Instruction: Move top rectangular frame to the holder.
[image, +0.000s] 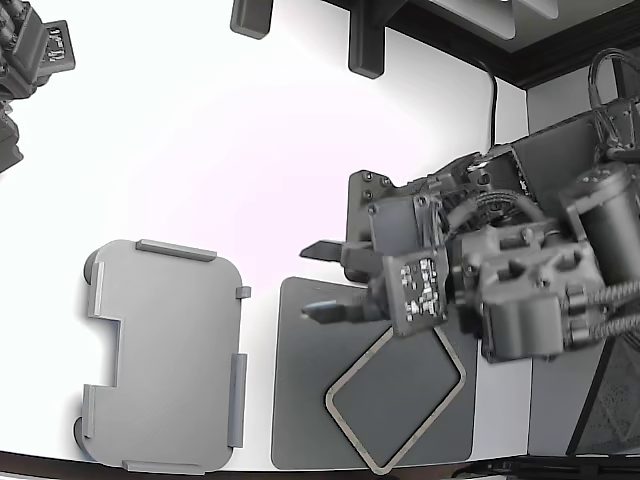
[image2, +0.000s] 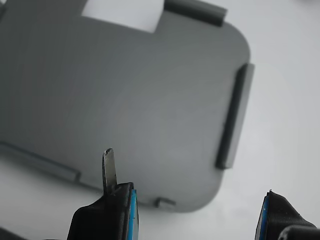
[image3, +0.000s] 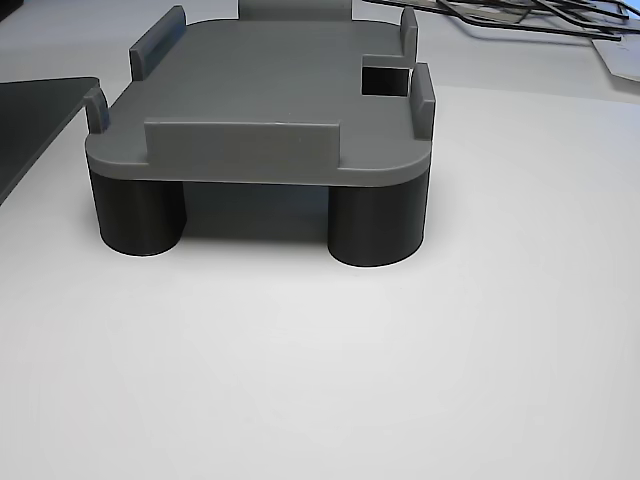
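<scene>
Lying on the dark mat (image: 310, 400) at the holder's (image: 165, 350) three o'clock, the frame (image: 397, 405) sits skewed, tan and hollow. Gripper (image: 322, 280) spread, holding nothing, above the mat's edge.

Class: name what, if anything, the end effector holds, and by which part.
Nothing. The end effector is open and empty; the frame lies on the dark mat, and the holder is empty.

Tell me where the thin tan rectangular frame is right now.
In the exterior view, the thin tan rectangular frame lies tilted on the dark grey flat mat at lower centre-right, right of the light grey tray holder, partly beneath the arm.
</scene>
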